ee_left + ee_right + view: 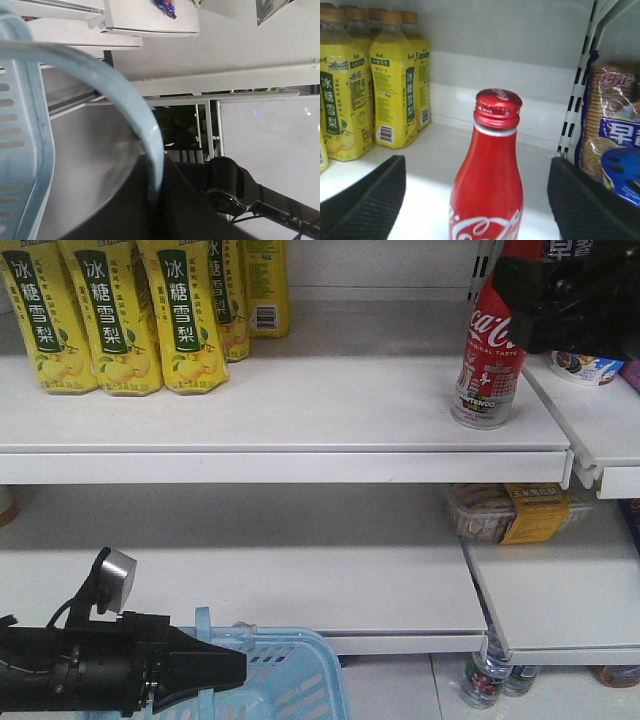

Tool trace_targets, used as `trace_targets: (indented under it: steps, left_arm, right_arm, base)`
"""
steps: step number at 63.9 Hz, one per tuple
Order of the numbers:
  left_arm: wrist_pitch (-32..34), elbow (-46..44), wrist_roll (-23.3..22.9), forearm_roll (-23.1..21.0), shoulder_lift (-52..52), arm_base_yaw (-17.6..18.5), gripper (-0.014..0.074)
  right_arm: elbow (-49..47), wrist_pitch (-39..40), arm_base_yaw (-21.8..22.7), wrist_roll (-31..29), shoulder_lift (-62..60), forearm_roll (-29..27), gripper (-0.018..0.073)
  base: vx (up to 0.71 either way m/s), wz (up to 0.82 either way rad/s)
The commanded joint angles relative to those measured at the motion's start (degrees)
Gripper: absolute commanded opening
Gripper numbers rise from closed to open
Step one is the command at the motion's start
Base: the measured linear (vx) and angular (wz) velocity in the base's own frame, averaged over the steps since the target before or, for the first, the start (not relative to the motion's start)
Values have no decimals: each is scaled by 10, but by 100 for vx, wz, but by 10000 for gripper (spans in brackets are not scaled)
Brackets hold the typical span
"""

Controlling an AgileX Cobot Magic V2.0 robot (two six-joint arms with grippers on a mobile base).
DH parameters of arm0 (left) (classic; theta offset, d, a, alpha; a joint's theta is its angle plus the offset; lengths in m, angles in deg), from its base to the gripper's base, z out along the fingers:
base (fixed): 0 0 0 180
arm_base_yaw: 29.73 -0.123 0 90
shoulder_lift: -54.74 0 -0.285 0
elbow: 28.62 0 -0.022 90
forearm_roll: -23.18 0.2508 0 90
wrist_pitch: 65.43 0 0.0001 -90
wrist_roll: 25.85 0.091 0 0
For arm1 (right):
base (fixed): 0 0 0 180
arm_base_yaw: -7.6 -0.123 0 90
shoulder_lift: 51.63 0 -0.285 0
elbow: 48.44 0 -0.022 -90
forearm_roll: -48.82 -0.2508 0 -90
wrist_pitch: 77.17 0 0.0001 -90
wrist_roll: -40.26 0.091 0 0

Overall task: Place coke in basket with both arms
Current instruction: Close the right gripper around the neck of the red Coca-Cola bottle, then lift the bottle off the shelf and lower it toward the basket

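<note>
The coke (487, 365) stands upright near the front right corner of the top shelf (300, 410); the right end effector (477, 200) is in front of it, open. Best to close squarely on the body, then lift straight. The left end effector (225, 668) grips the basket (300, 675) handle.

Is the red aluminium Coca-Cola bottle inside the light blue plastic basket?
No, the red aluminium Coca-Cola bottle stands upright on the upper white shelf, above the light blue plastic basket.

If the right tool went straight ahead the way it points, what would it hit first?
Most likely the coke, standing centred in front of the open right tool; how far off it is remains unclear.
</note>
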Motion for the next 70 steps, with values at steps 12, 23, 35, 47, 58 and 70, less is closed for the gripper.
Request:
trace_targets:
  steps: [12,23,35,47,58,70]
  left_arm:
    - [-49,-7,2,-55,-19,2,-6]
    - [-49,-7,2,-55,-19,2,-6]
    - [-49,-7,2,-55,-19,2,-6]
    - [-49,-7,2,-55,-19,2,-6]
    - [-49,-7,2,-56,-19,2,-6]
    - [-49,-7,2,-56,-19,2,-6]
  right_arm:
    - [-53,67,2,-3,44,1,563]
    - [-76,77,2,-2,80,-3,548]
    - [-84,81,2,-2,91,-32,319]
    - [-84,57,1,-3,83,-41,-16]
    - [-84,31,0,-3,51,-41,-9]
    - [-84,-6,0,-5,-11,-41,-7]
  base:
    - [0,0]
    - [0,0]
    - [0,0]
    - [0,0]
    - [0,0]
    - [0,0]
